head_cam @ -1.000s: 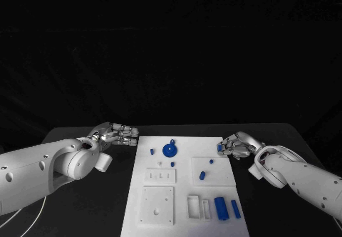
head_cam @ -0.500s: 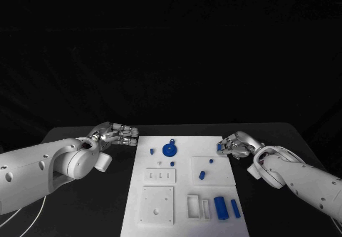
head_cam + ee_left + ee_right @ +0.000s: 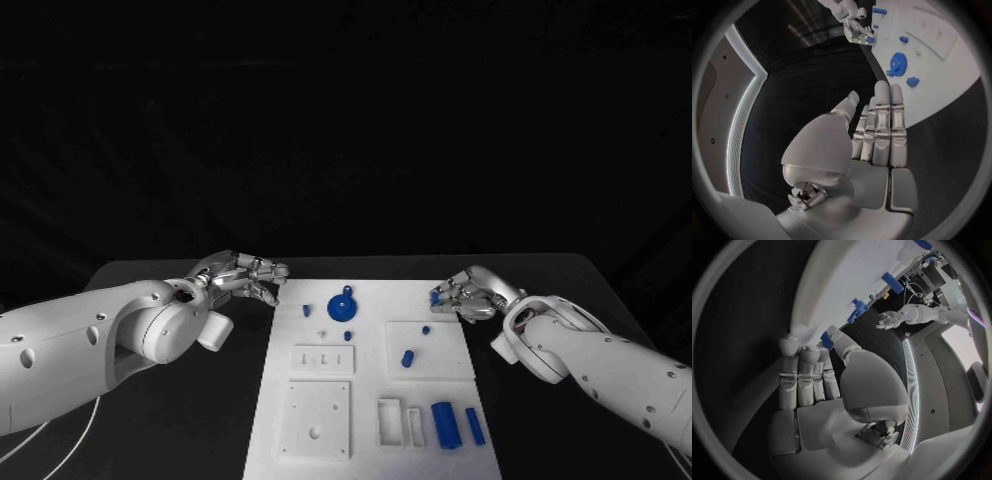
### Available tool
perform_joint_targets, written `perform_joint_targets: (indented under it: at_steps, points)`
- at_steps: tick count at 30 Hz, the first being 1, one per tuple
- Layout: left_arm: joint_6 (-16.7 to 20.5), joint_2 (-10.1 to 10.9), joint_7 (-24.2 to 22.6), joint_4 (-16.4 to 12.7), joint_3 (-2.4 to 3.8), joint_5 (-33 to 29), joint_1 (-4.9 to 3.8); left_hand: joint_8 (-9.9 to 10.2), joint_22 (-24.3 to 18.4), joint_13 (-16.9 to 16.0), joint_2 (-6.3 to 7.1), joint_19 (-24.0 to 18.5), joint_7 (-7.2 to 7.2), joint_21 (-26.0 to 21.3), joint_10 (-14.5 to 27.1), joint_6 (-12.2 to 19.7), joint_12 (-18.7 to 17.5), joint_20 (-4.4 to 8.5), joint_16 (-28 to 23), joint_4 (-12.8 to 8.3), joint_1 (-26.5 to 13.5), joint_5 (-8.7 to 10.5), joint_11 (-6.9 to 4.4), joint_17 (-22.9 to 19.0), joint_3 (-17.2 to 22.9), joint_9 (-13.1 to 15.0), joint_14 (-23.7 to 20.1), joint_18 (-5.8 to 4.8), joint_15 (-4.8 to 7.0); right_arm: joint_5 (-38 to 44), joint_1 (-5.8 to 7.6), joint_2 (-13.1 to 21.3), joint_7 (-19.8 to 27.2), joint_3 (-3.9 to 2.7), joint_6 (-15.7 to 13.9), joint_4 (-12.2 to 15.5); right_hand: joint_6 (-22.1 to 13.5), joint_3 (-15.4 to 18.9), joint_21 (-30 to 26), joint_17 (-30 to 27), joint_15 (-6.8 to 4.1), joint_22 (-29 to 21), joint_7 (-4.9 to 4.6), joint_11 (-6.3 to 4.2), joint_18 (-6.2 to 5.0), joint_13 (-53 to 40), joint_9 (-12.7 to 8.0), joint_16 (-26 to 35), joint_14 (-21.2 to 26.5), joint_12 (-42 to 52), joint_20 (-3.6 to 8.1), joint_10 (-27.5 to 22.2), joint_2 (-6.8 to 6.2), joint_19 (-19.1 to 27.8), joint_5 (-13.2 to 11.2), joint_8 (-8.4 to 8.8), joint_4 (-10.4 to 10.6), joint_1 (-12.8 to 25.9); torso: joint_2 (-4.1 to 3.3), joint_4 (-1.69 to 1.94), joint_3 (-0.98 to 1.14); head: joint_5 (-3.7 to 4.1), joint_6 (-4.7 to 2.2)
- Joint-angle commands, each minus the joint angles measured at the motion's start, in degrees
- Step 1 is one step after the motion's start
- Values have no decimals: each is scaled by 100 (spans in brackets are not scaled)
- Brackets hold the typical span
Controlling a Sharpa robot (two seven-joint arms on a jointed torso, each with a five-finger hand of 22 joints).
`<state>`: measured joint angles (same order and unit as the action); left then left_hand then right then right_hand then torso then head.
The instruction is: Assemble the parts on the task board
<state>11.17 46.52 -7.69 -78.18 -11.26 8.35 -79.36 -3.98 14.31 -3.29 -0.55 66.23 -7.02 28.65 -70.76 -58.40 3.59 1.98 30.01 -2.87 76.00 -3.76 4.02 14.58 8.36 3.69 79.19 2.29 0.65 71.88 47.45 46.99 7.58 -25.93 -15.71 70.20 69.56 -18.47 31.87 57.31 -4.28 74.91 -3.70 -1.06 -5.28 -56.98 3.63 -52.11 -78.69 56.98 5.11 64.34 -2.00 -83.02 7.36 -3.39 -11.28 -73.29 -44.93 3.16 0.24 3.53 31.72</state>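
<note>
Step in hand: lifting small blue part (image 3: 436, 297) off task board (image 3: 368, 400). Right hand (image 3: 469, 295) pinches part at board's far right edge. Left hand (image 3: 245, 274) empty, fingers apart, above worktop (image 3: 188, 410) beside board. Next: find matching seat, lower part in straight.

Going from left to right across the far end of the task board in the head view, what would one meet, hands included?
Left hand → small blue part → blue gear → small blue part held in the right hand's fingers → right hand.
</note>
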Motion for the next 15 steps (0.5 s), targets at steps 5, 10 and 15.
perform_joint_targets:
  at_steps: [5, 10, 15]
  points:
    - [-263, -152, 825, 5, 16, 379, -202, -93, 770, -115, 7, -61, 174, 1111, -1267, -383, 285, 229, 1653, 173, -83, -180, -407, 869, -90, 42, 9, 16, 293, 476, 312, -128, -579, -22, 176, 377, 52, -260, 102, 49, -13, 355, -13, -1, 6, -6, 15, -60, -61, 10, 32, 53, -196, -45, -88, -19, 212, -14, 139, -3, -71, -28, 14]
    - [-238, -397, 1218, 150, 6, 612, -288, -24, 1475, -518, -9, -306, 321, 2026, -1532, -630, 1176, 444, 2859, 452, -550, -697, -585, 1469, -430, 87, -146, -77, 450, 706, 527, -335, -847, -18, 305, 574, 42, -391, 118, 58, -14, 357, -19, 0, 6, 2, 15, -58, -63, -1, 33, 48, -274, -49, -149, -20, 301, -30, 216, 14, -115, -80, 26]
    - [-228, -605, 1508, 259, -7, 686, -313, -267, 1963, -1073, 269, -506, 468, 2620, -1410, -845, 2060, 539, 3642, 634, -1091, -1318, -702, 1750, -538, 630, -177, -43, 552, 860, 690, -609, -972, 32, 445, 627, 20, -454, 126, 55, -9, 359, -22, 5, 5, -8, 15, -49, -62, 9, 29, 46, -316, -45, -140, -20, 317, -39, 266, 5, -143, -123, 25]
